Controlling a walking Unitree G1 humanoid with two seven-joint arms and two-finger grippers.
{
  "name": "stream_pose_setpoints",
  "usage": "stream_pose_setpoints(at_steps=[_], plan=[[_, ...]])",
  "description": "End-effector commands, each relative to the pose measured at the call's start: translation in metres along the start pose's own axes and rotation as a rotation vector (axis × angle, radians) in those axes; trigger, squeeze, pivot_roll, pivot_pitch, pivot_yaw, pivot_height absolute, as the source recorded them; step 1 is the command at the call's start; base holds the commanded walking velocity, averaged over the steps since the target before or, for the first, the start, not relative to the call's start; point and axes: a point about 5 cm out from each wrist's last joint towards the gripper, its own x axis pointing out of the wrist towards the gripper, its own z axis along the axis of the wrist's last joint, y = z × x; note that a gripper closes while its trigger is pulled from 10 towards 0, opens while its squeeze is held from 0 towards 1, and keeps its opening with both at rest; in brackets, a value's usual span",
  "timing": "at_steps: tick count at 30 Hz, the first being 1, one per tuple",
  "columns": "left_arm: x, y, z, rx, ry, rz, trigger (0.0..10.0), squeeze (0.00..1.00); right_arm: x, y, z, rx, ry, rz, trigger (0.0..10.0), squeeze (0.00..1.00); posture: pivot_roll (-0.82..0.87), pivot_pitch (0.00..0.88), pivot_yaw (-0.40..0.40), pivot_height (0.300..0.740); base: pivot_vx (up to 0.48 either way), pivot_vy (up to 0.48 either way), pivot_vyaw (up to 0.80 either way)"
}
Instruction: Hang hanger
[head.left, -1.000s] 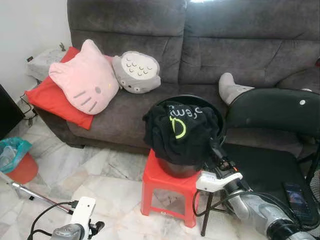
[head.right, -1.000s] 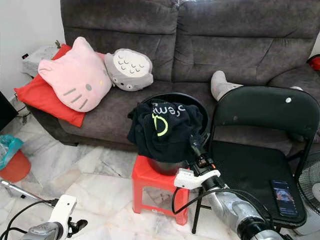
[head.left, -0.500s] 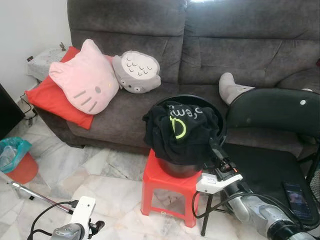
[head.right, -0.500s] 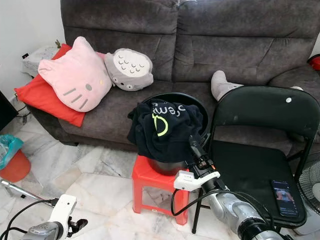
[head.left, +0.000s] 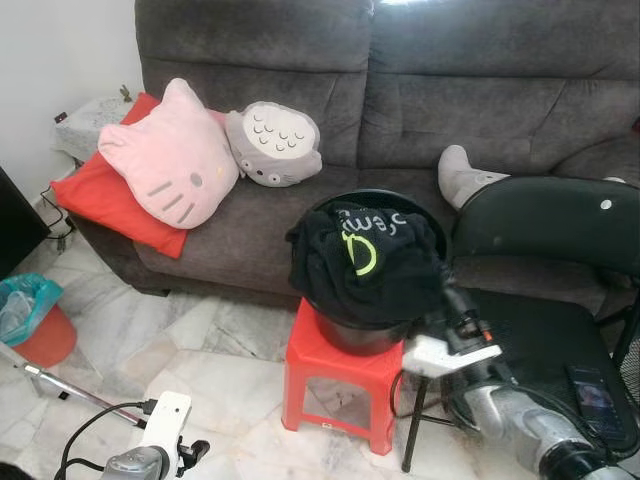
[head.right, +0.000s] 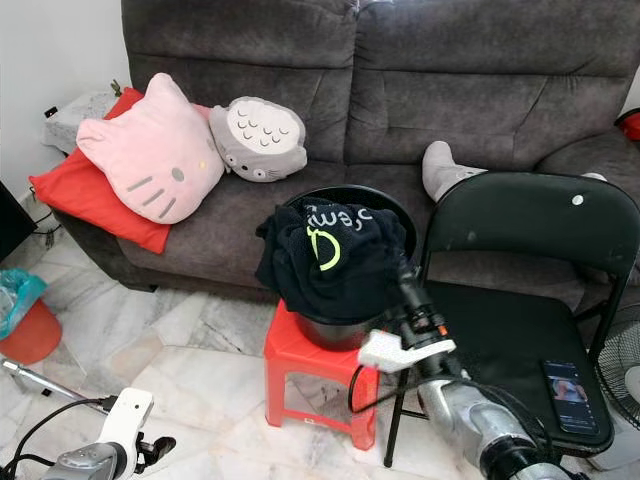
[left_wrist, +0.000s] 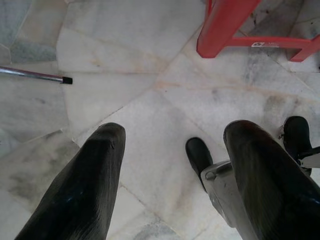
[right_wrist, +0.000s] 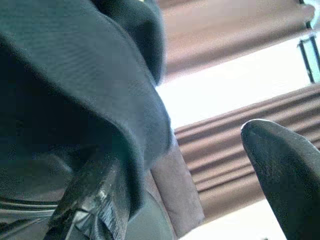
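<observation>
Beside the red stool (head.left: 335, 375), the right gripper (head.left: 452, 303) reaches up to the edge of the black garment (head.left: 362, 265) heaped in a black bucket (head.left: 352, 335) standing on that stool. In the right wrist view its fingers (right_wrist: 280, 165) stand apart, with a fold of the dark cloth lying over one of them and nothing clamped. The left gripper (left_wrist: 170, 175) hangs idle low over the marble floor (left_wrist: 150, 100), its fingers apart too. No hanger can be made out anywhere; if one is there, it would be buried under the garment, so I cannot say how it looks or exactly where it lies. The risks follow from that: closing here would likely catch loose cloth alone, and a pull on the fabric could drag the bucket off the small stool or tip it toward the black folding chair (head.left: 545, 225) just beside it. The garment itself is soft, crumpled and black, with a yellow-green ring and pale lettering on top.
</observation>
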Motion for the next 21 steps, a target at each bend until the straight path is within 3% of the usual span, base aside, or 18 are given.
stream_pose_setpoints(at_steps=[1,8,14,15,16,17,21], plan=[[-0.001,0.004,0.000,0.011,0.000,0.005,10.0,0.00,0.003,0.005,0.001,0.073,0.045,0.059,10.0,0.00,-0.08,0.000,0.041,0.740,0.000,0.000,0.00],[-0.001,0.004,0.000,0.005,-0.001,0.010,10.0,0.00,-0.002,0.018,0.009,0.190,0.063,0.176,10.0,0.00,-0.08,0.000,0.037,0.740,0.000,0.000,0.00],[-0.001,0.004,0.000,0.002,-0.009,0.018,10.0,0.00,-0.002,0.017,0.009,0.198,0.038,0.181,10.0,0.00,-0.08,0.000,0.038,0.740,0.000,0.000,0.00],[-0.001,0.004,0.000,0.003,-0.009,0.017,10.0,0.00,-0.001,0.016,0.010,0.191,0.008,0.179,3.5,0.00,-0.08,0.000,0.038,0.740,0.000,0.000,0.00],[-0.001,0.004,0.000,0.003,-0.009,0.017,10.0,0.00,-0.001,0.016,0.010,0.191,0.008,0.179,3.5,0.00,-0.08,0.000,0.038,0.740,0.000,0.000,0.00],[-0.001,0.004,0.000,0.004,-0.010,0.016,10.0,0.00,0.000,0.015,0.012,0.176,-0.020,0.181,0.0,0.00,-0.08,0.000,0.040,0.740,0.000,0.000,0.00],[-0.001,0.005,0.001,0.005,-0.012,0.016,10.0,0.00,0.002,0.012,0.011,0.169,-0.030,0.167,0.0,0.00,-0.08,0.000,0.039,0.740,0.000,0.000,0.00]])
